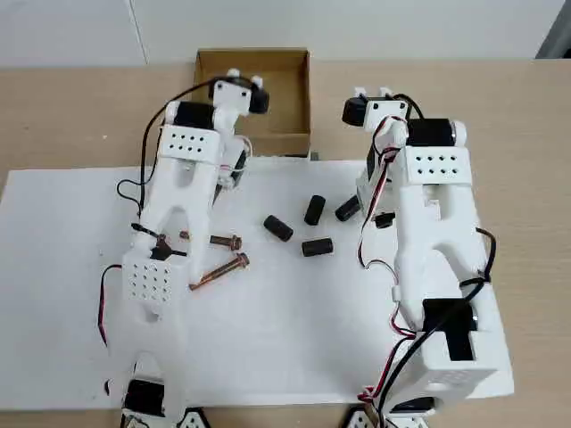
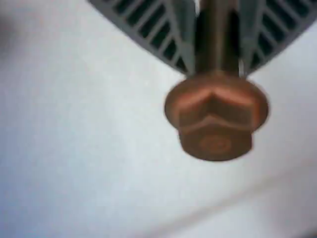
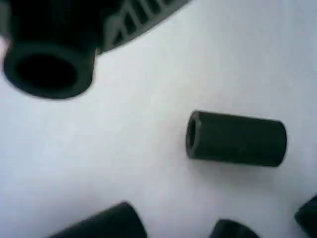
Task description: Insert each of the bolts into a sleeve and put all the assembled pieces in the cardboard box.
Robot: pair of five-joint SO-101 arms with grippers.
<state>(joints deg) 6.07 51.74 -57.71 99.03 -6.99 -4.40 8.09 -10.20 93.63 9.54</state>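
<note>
left pincer (image 2: pixel 216 62): clenched on the shank of a copper bolt (image 2: pixel 216 119), whose hex head hangs free beyond the fingertips over the white sheet (image 2: pixel 74 148). how much shank stands clear behind the fingers cannot be told. right pincer (image 3: pixel 74 34): grasping a black sleeve (image 3: pixel 48 69) with its open bore turned outward. a loose sleeve (image 3: pixel 237 138) lies on the sheet just beside it, and others lie near. step in hand, by judgement: mating the first bolt and sleeve. both parts are gripped but well apart, so the task is near its start. the next move calls for bringing the two pincers together between the arms, lining the shank end up with the bore, and pushing along one axis. a tilted shank would likely catch on the rim. the wrist views show each grip and the bore, which the arms hide in the high view. the high view adds the loose bolts (image 1: pixel 225 240) beside the left arm and the cardboard box (image 1: pixel 252 61) beyond both pincers.
</note>
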